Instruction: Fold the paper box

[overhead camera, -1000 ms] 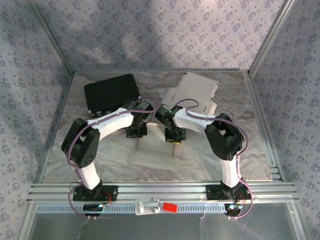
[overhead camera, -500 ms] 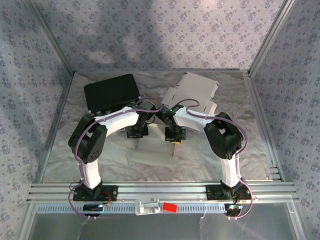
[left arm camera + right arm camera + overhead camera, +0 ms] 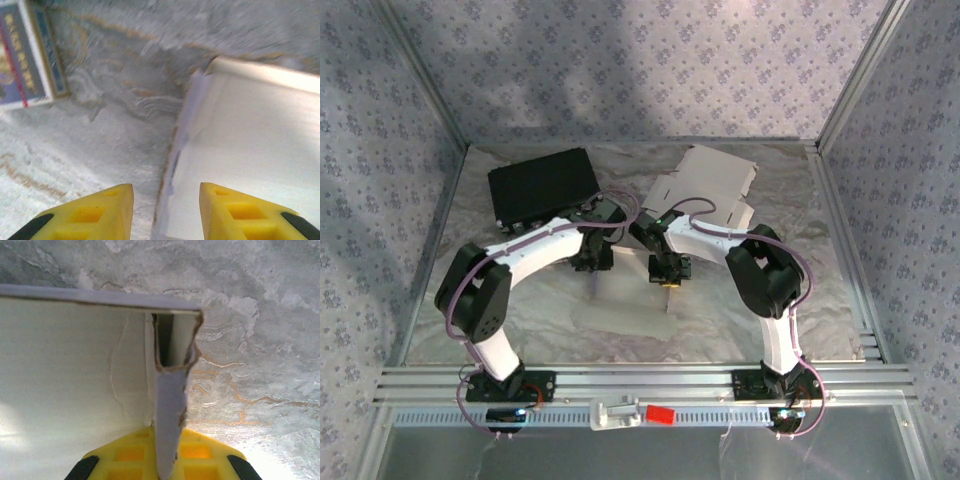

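**Right Tool Clamped on Box Wall, Left Tool Released**

Places the paper box point(image 3: 620, 318) low and pale on the marbled table point(image 3: 820, 290), in the near middle, just on the near side of both tools. Appears close up in the left wrist view as a broad white panel with a raised, slightly frayed edge. Appears in the right wrist view as a white inner face beneath a grey top flap.

At the right tool point(image 3: 165, 462): clenched on an upright, torn-edged wall of the paper box, with that wall pinched between the yellow fingers point(image 3: 205, 455). Reaches the far right part of the box in the top view.

At the left tool point(image 3: 165, 220): released, with yellow fingers point(image 3: 100, 212) standing apart and the thin edge of the box between them. Leaves a visible gap on either side of that edge.

Farther back on the table: a black case point(image 3: 542, 185) at the left and a flat cardboard sheet point(image 3: 705, 180) at the right, both well apart from the paper box. In the upper left corner of the left wrist view: a blue printed item point(image 3: 25, 55) with a pale border, too blurred to read.
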